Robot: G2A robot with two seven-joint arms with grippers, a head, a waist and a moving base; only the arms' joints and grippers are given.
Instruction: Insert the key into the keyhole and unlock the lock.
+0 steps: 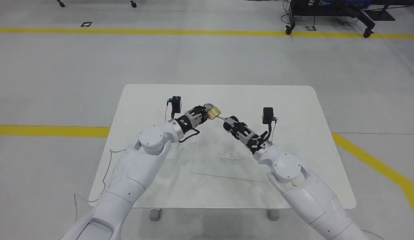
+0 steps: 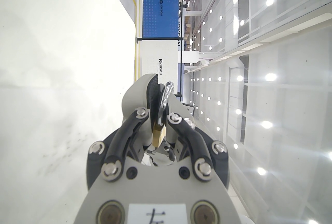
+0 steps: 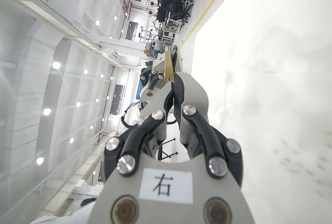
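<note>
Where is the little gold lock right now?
The lock is held over the white table, pinched in the left gripper, with the right gripper just beside it.

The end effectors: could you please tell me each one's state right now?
Left end effector: closed on the padlock.
Right end effector: closed, apparently on the key.

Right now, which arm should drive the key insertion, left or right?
Right. The right fingers are shut on the key, and its tip seems to be at the keyhole end of the lock. The left fingers are shut on the shackle, holding the lock above the table.
</note>
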